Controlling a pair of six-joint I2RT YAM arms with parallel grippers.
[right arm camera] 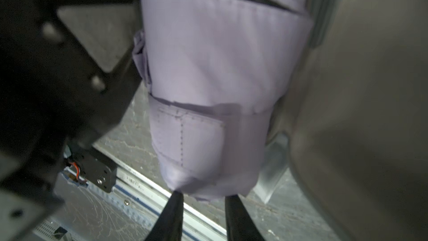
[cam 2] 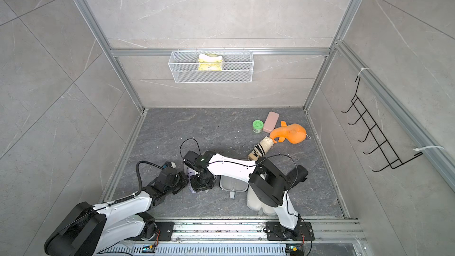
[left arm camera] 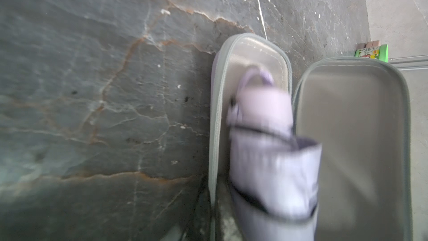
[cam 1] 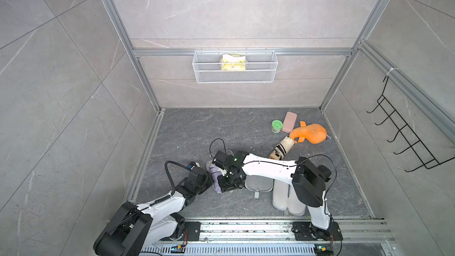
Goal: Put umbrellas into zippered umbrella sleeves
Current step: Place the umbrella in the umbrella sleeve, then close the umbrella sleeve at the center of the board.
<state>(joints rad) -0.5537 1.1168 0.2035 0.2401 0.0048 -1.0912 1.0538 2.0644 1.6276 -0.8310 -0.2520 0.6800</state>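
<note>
The lilac umbrella [left arm camera: 266, 158] [right arm camera: 208, 89] lies lengthwise in one half of the open, grey-lined lilac sleeve [left arm camera: 347, 135]. Its strap end points to the far end of that half. My left gripper [left arm camera: 212, 205] [cam 1: 209, 181] is shut on the sleeve's zipper rim [left arm camera: 214, 135]. My right gripper [right arm camera: 203, 197] [cam 1: 229, 181] pinches the umbrella's fabric end between its dark fingers [right arm camera: 173, 214]. In both top views the arms hide most of this. The cream umbrella [cam 1: 282, 148] [cam 2: 261, 149] lies farther back on the floor. Two other open sleeves [cam 1: 258, 184] [cam 1: 288, 198] lie under the right arm.
At the back right are a green jar [cam 1: 277, 126], a flat pink case [cam 1: 289, 121] and an orange plush toy [cam 1: 310, 134]. A wire basket [cam 1: 235, 70] hangs on the back wall. A black hook rack [cam 1: 406, 139] hangs on the right wall. A metal rail [cam 1: 246, 227] borders the front.
</note>
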